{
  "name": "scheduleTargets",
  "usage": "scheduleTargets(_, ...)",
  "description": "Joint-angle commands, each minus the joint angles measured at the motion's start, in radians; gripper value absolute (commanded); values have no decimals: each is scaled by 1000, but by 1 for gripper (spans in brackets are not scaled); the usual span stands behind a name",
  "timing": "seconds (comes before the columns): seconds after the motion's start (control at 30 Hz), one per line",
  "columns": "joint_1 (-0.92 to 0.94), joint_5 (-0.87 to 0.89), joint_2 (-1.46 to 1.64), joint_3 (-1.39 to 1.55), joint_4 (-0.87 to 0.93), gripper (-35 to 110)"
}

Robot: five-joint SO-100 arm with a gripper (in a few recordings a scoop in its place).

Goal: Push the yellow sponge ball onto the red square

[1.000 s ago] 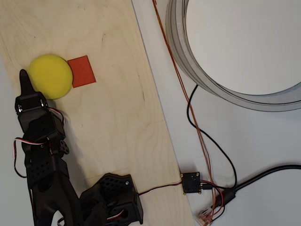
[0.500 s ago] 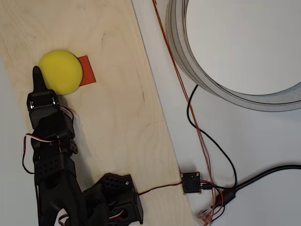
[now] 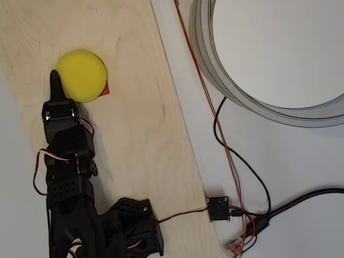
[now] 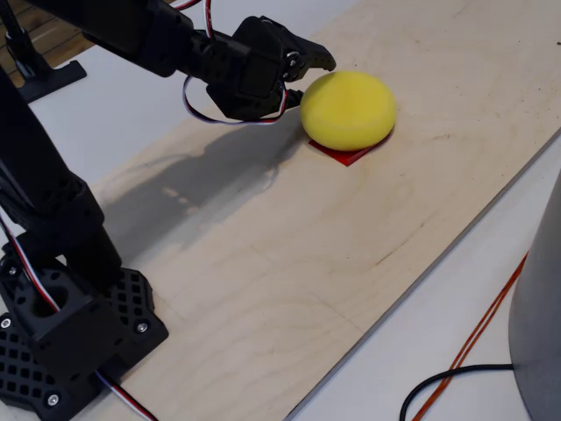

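Fingers of the gripper (image 3: 55,80) appear in the overhead view as 1 narrow black tip, part open but overlapping in this view, with no gap visible between them and nothing pinched. That tip touches the left edge of the yellow sponge ball (image 3: 82,76). The ball lies on the wooden board (image 3: 134,123) and covers nearly all of the red square (image 3: 105,90); 1 small red corner shows at the ball's lower right. At the upper right, a large round grey container (image 3: 215,70) stands on the white table (image 3: 301,156); its interior shows plain white, with no contents discernible. A small black module (image 3: 218,208) with wires lies beside the board's lower right edge. No legible writing is visible.

Fixed view: the gripper (image 4: 308,63) sits at the upper left side of the yellow sponge ball (image 4: 348,109), its dark tip against the ball; finger spacing cannot be resolved here. The red square (image 4: 344,155) shows as a thin strip under the ball's near edge. The arm's black base (image 4: 70,338) stands on the board at the lower left.
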Motion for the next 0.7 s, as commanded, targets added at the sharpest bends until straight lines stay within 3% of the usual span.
scheduleTargets(0.0,23,5,49,11,-17,18)
scheduleTargets(0.67,54,2,34,55,-64,18)
